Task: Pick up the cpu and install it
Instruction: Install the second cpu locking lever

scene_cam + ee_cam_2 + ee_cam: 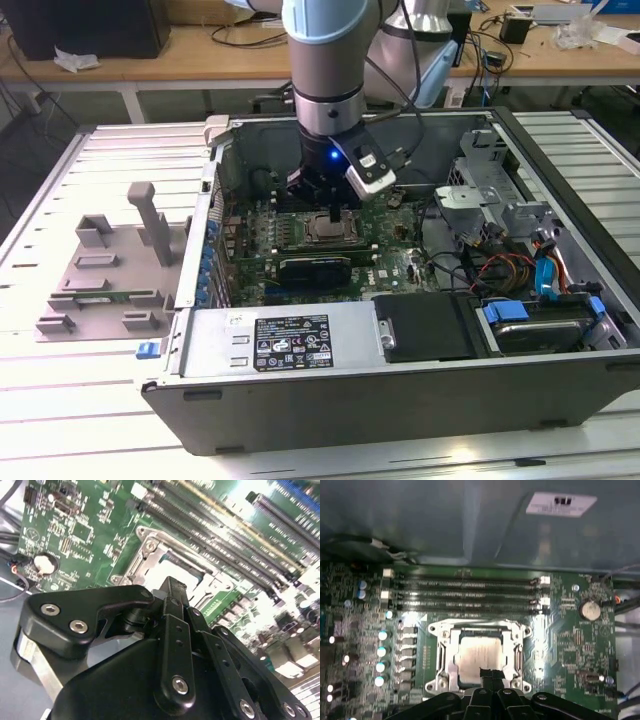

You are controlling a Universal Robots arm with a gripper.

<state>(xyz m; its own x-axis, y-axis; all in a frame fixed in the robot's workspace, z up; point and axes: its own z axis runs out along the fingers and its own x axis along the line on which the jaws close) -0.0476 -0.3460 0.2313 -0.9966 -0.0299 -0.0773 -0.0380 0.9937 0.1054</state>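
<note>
The cpu (479,656), a pale silver square, lies flat inside the metal socket frame (438,652) on the green motherboard. In the exterior view it shows as a small pale square (326,234) in the middle of the open computer case (400,390). My gripper (490,673) hangs straight above the socket, its black fingertips pressed together over one edge of the chip. The same tip (172,584) shows in the second wrist view just over the socket frame (148,555). Nothing sits between the fingers. From outside, the gripper (333,216) is low inside the case.
Memory slots (465,592) run beside the socket and a coin battery (590,610) sits near the board's corner. The power supply (290,340), a drive cage (500,200) and loose cables (500,265) crowd the case. Grey fixture blocks (110,270) stand on the table at the exterior view's left.
</note>
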